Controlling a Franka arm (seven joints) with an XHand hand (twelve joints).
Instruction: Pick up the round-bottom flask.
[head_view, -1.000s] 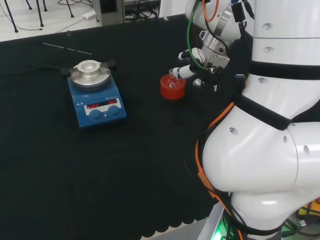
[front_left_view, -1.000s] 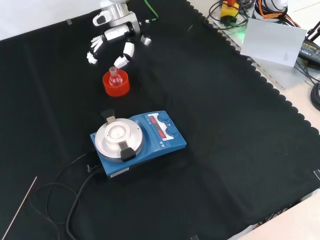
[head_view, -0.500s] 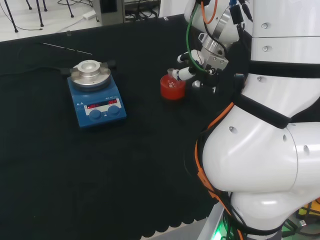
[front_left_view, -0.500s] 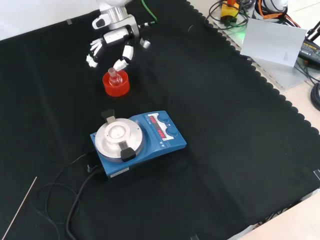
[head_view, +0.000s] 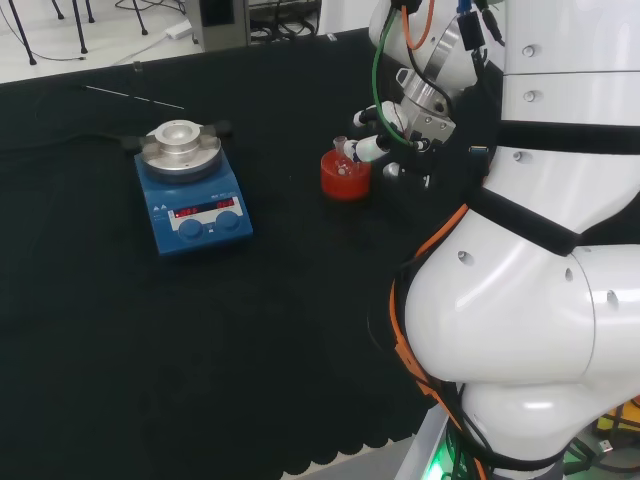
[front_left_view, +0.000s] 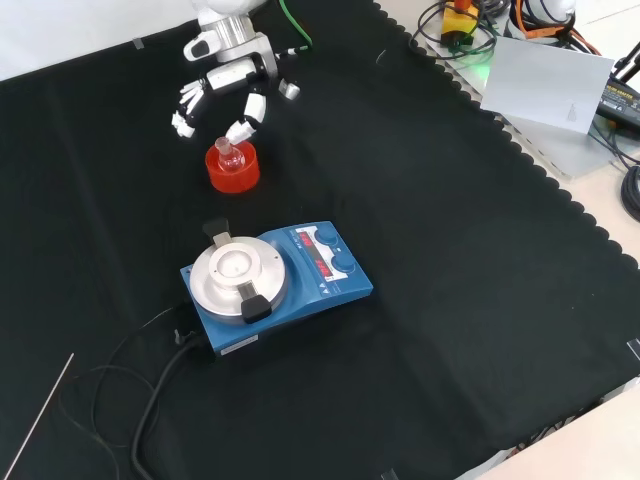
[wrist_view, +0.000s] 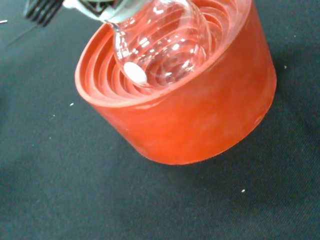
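The round-bottom flask (front_left_view: 230, 154) sits bulb-down in a red ribbed stand (front_left_view: 233, 169) on the black-clothed counter (front_left_view: 450, 260), at about 12 o'clock from the blue hotplate stirrer (front_left_view: 275, 280) in the front view. The wrist view shows the clear bulb (wrist_view: 160, 42) nested in the stand's stepped rings (wrist_view: 175, 100), with a small white marking spot on the side of the glass. The neck stands up above the stand's rim.

The hand (front_left_view: 222, 82) hangs just above and beyond the flask, at roughly 12 o'clock from it in the front view. Its fingers (front_left_view: 184, 108) are spread and only lightly bent; one fingertip (front_left_view: 240, 128) comes down close to the neck, and the head view also puts a fingertip (head_view: 367, 146) just beside the neck (head_view: 343, 150). Whether it touches the glass cannot be told. Nothing is gripped.

Assessment: the approach stage is in hand, and the grasp is not yet made. The flask rests fully in its stand. The next move calls for bringing the fingers and thumb to either side of the neck, closing on it, then lifting straight up so the bulb clears the rings without dragging the stand along. The glass is smooth and the neck narrow, so slippage is the likely risk.

A thin rod (front_left_view: 40, 415) lies well apart, near 7 o'clock on the cloth.
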